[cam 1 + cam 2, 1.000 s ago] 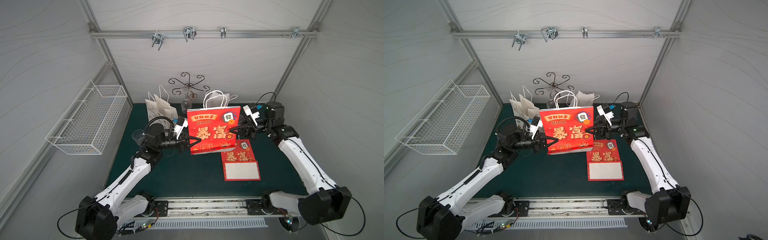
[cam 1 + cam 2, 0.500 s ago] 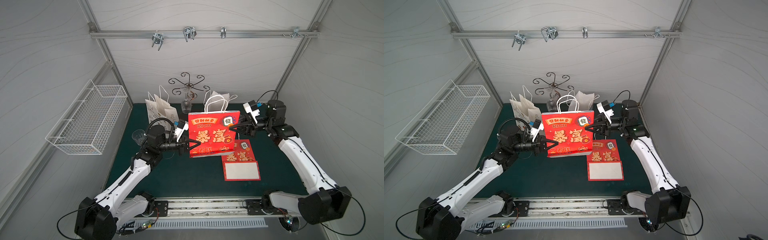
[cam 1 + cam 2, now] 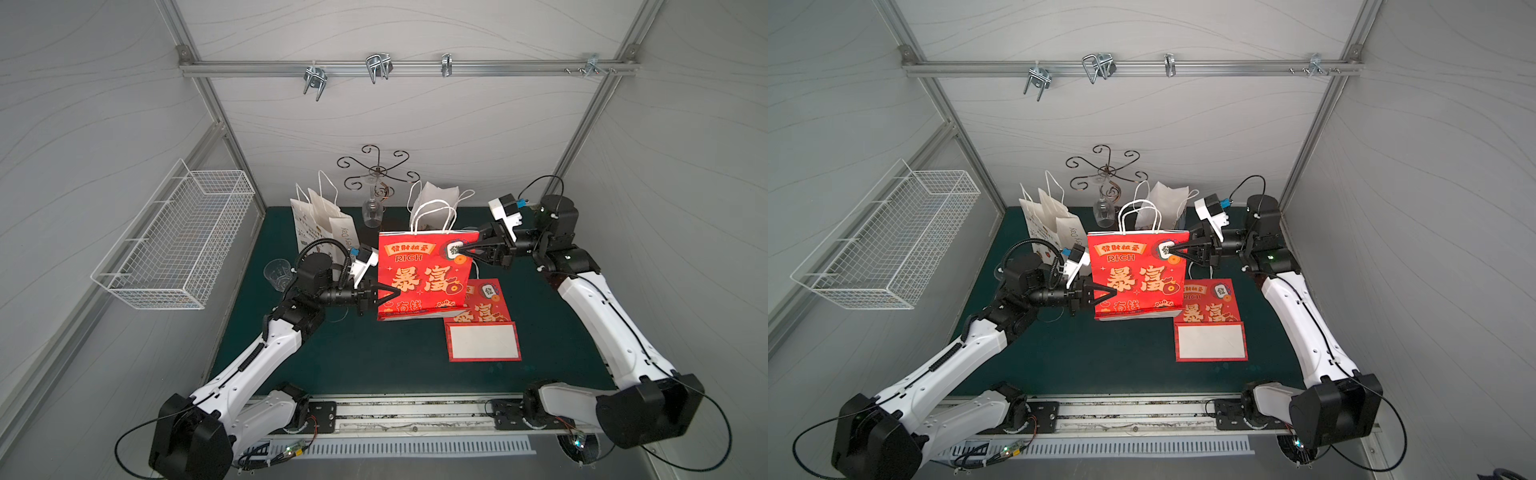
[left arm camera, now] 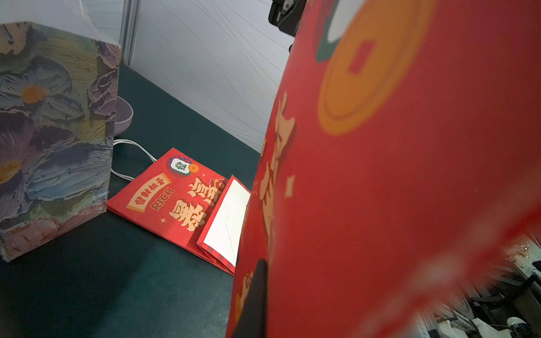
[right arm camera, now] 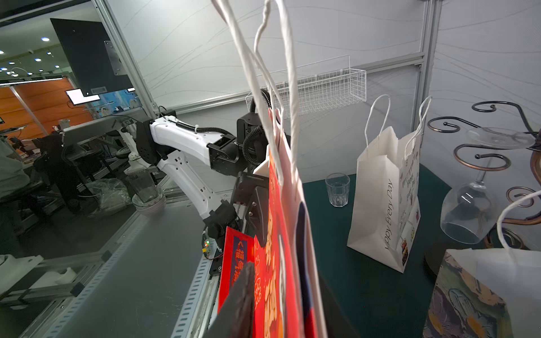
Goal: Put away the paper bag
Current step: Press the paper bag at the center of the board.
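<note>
Red paper bag point(image 3: 424, 274), upright mid-table just beside a flat red bag point(image 3: 484, 309): we hold it with left gripper point(image 3: 392, 292) clamped on its lower side edge and right gripper point(image 3: 459, 249) part open around its top corner; uneven arm travel could, we judge, tear or twist the paper.
</note>
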Available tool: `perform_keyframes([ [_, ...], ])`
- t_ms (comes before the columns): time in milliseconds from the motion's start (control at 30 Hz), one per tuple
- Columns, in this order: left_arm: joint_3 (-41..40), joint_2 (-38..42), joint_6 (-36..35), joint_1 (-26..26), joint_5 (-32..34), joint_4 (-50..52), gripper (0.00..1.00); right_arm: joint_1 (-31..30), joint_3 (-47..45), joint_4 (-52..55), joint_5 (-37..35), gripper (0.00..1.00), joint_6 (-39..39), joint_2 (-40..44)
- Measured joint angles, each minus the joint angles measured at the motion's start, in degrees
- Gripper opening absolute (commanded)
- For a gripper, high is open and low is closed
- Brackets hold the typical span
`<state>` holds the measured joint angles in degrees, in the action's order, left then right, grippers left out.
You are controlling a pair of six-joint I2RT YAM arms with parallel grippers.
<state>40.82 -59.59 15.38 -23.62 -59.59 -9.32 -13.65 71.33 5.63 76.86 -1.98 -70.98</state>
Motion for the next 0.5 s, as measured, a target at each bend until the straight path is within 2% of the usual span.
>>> perform_keyframes([
  [67,-0.31,0.0,-0.33,0.0,0.0,0.11,0.0,0.0,0.37,-0.76,-0.2,0.0,0.66,0.0],
  [200,-0.46,0.11,-0.87,0.0,0.0,0.07,0.0,0.0,0.52,-1.4,-0.31,0.0,1.31,0.0],
  [233,-0.46,0.13,-1.07,0.0,0.02,0.07,0.0,0.0,0.52,-1.42,-0.33,0.05,1.42,0.0],
  [267,-0.46,0.15,-1.27,0.0,0.02,0.07,0.0,0.0,0.52,-1.4,-0.39,0.32,1.49,0.0],
  [300,-0.46,0.24,-1.44,0.0,0.04,0.11,0.0,0.0,0.52,-1.31,-0.98,0.51,1.53,0.02],
  [367,-0.46,0.46,-1.64,0.0,0.35,0.37,0.0,0.09,0.5,-1.22,-3.02,0.72,1.53,0.33],
  [400,-0.46,0.66,-1.64,0.0,0.63,0.44,0.0,0.28,0.42,-1.16,-4.81,0.78,1.53,0.79],
  [500,-0.35,1.36,-1.7,0.0,1.97,0.46,0.0,2.58,-0.94,-0.61,-11.3,0.83,1.2,4.02],
])
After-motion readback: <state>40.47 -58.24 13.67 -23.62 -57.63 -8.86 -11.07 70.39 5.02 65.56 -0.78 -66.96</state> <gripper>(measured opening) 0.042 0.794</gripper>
